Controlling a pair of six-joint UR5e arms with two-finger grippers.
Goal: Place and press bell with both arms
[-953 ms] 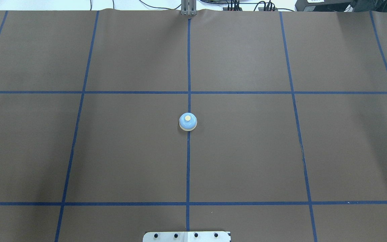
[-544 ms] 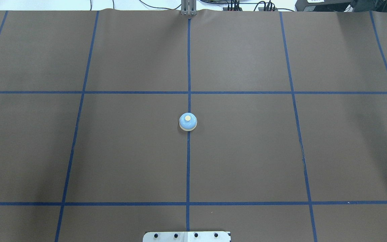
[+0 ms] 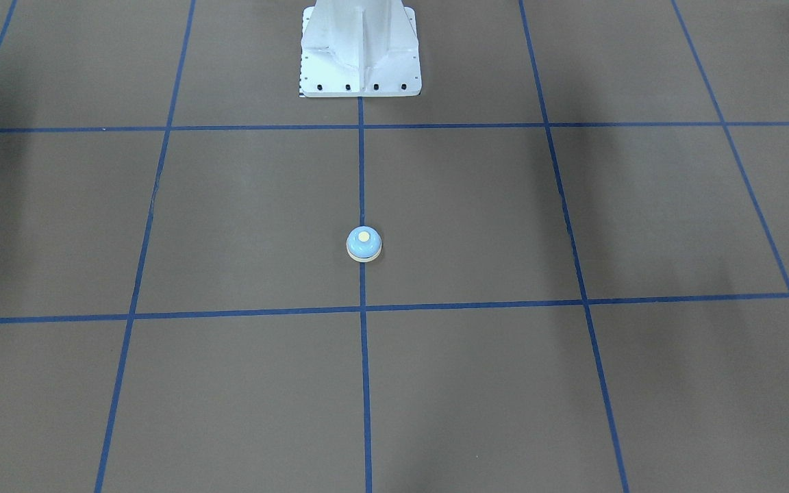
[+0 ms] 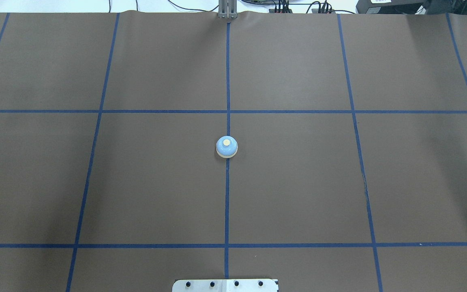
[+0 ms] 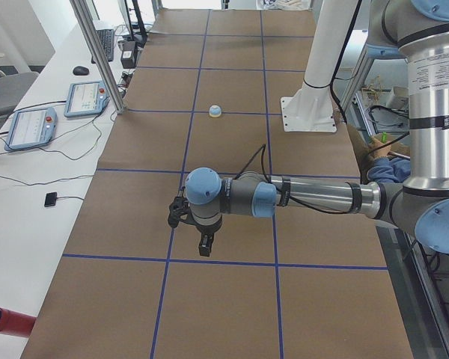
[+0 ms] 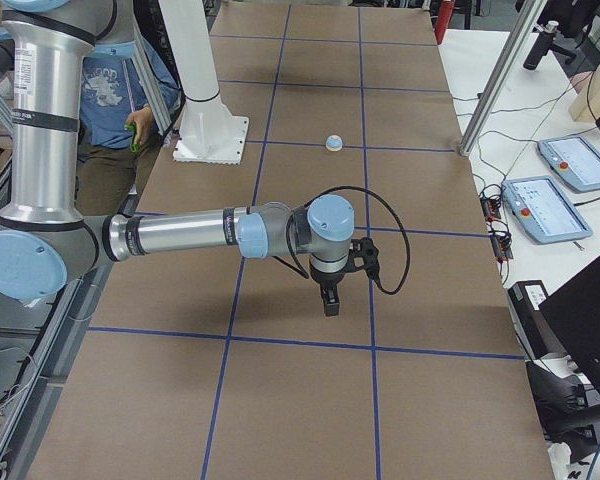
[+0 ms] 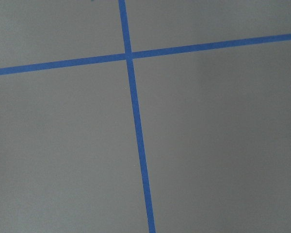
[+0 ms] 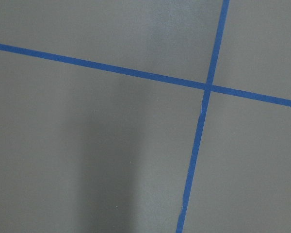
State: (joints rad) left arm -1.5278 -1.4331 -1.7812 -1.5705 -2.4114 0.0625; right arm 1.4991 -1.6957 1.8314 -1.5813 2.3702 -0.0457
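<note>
The bell (image 4: 226, 147) sits upright on the centre blue tape line (image 4: 228, 73), mid-table, with nothing touching it. The left gripper (image 5: 204, 247) hangs over the brown mat (image 4: 298, 182), well apart from the bell, and the right gripper (image 6: 327, 304) does the same at the opposite end. These side views don't show how far either claw is open. The bell looks light, rigid and smooth-domed, so probably slippery. It's best pinched low across the cream base, keeping the button (image 4: 226, 142) free.
</note>
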